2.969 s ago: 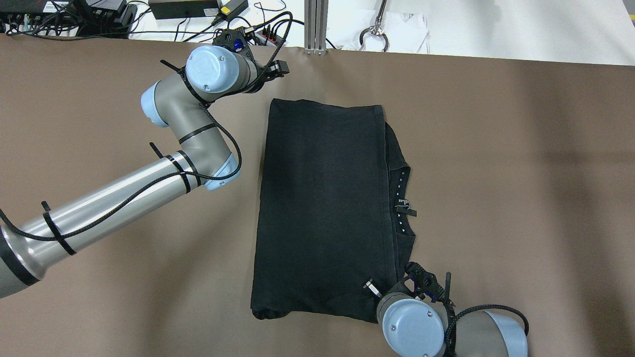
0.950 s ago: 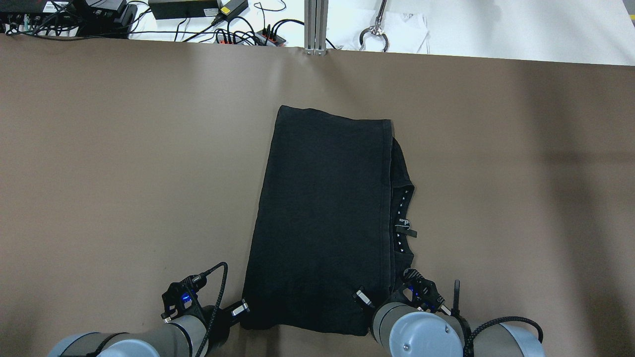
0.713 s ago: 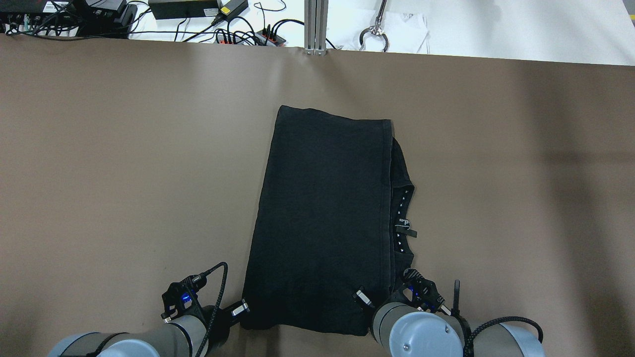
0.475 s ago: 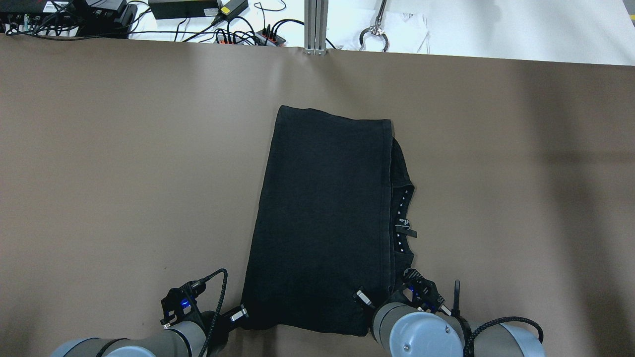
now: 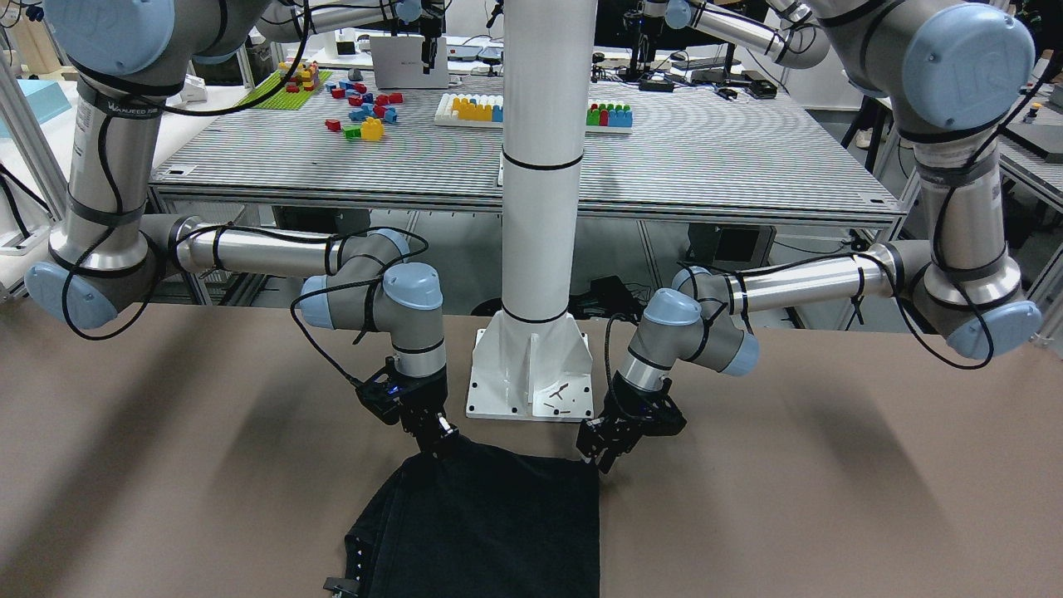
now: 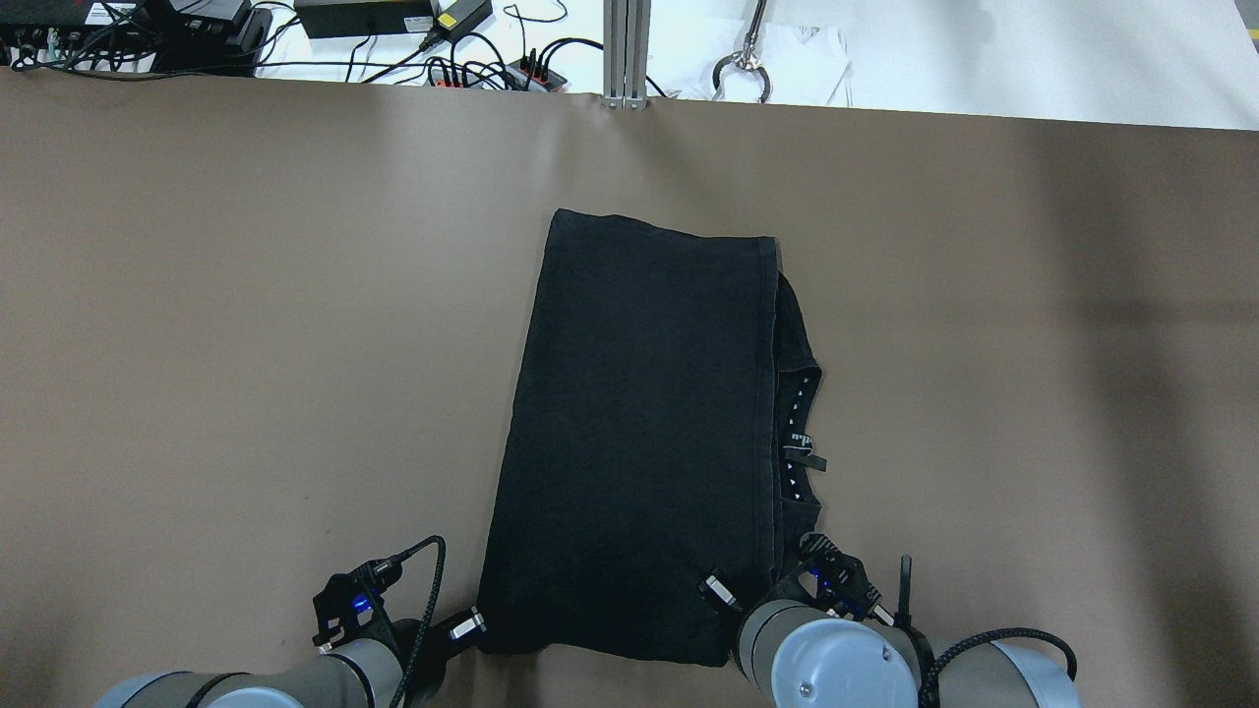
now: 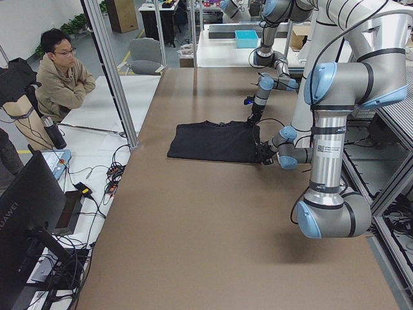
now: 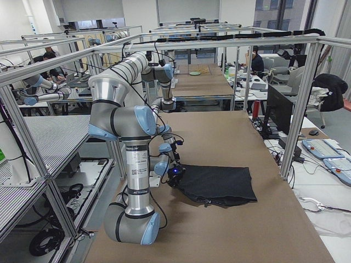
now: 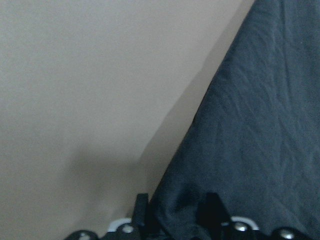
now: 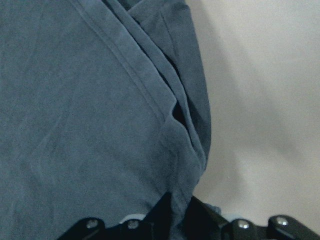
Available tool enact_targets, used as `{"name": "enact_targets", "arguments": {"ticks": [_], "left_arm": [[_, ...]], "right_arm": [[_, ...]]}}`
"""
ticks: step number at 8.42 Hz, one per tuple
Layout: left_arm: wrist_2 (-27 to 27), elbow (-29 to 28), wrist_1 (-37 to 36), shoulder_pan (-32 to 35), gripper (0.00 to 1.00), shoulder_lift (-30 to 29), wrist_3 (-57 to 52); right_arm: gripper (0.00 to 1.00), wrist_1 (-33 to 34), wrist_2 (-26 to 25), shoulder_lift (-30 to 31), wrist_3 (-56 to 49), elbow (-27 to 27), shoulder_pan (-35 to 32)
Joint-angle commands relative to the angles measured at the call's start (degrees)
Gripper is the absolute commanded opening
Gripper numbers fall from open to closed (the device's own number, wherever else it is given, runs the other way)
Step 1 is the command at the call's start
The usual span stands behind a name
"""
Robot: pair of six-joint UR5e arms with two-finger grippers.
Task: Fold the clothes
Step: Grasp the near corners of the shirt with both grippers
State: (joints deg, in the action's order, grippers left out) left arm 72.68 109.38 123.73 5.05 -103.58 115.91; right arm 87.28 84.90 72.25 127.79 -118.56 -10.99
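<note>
The clothes (image 6: 639,442) are one black garment folded into a long strip that runs from mid-table to the near edge. Small white marks show on its collar (image 6: 802,393). My left gripper (image 6: 472,629) is at the strip's near-left corner. In the left wrist view, cloth (image 9: 260,125) lies between its fingers (image 9: 212,212), but it is not yet shut on it. At the near-right corner my right gripper (image 6: 726,593) is shut, and the hem (image 10: 90,100) runs into its jaws. In the front view both corners (image 5: 490,523) rise slightly to the left gripper (image 5: 600,457) and the right gripper (image 5: 444,436).
The white pillar's base plate (image 5: 531,390) stands just behind the garment's near edge, between both arms. Cables and power bricks (image 6: 364,15) and an aluminium post (image 6: 627,49) line the far edge. A person (image 7: 61,77) sits beyond the table. Bare brown tabletop (image 6: 246,295) lies on both sides.
Three seconds ago the left arm reached the garment's far-left corner; it is now closing on the near-left one. The garment slid nearer and skewed. In the last second the left gripper edged nearer.
</note>
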Motion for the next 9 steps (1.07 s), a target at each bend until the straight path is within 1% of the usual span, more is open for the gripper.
{"name": "enact_targets", "arguments": {"ticks": [1, 2, 3, 4, 6, 7, 8, 9], "left_arm": [[0.27, 0.13, 0.11, -0.04, 0.0, -0.4, 1.25], [0.62, 0.56, 0.11, 0.31, 0.0, -0.4, 1.25], [0.71, 3.44, -0.15, 0.66, 0.0, 0.47, 1.16], [0.62, 6.34, -0.24, 0.75, 0.0, 1.26, 1.33], [0.53, 10.91, -0.33, 0.84, 0.0, 1.27, 3.17], [0.62, 13.9, -2.94, 2.32, 0.0, 1.01, 3.35], [1.66, 15.75, -10.45, 5.29, 0.0, -1.6, 4.66], [6.81, 14.81, -16.35, 11.15, 0.0, -6.41, 4.94]], "right_arm": [[0.06, 0.0, -0.17, -0.01, 0.0, 0.0, -0.08], [0.06, 0.0, -0.26, -0.01, 0.0, 0.0, -0.08], [0.05, 0.0, -0.26, 0.08, 0.0, -0.7, -0.17], [0.05, 0.0, 0.09, 2.0, -0.09, -3.14, -0.17], [0.05, 0.0, 0.27, 4.73, 0.0, -10.16, -0.26], [0.05, 0.0, 0.44, 4.83, 0.0, -12.46, -0.34], [0.05, 0.0, 1.14, 4.57, 0.0, -14.05, -0.95], [0.05, 0.09, 2.36, 4.04, 0.0, -13.89, -3.75]]}}
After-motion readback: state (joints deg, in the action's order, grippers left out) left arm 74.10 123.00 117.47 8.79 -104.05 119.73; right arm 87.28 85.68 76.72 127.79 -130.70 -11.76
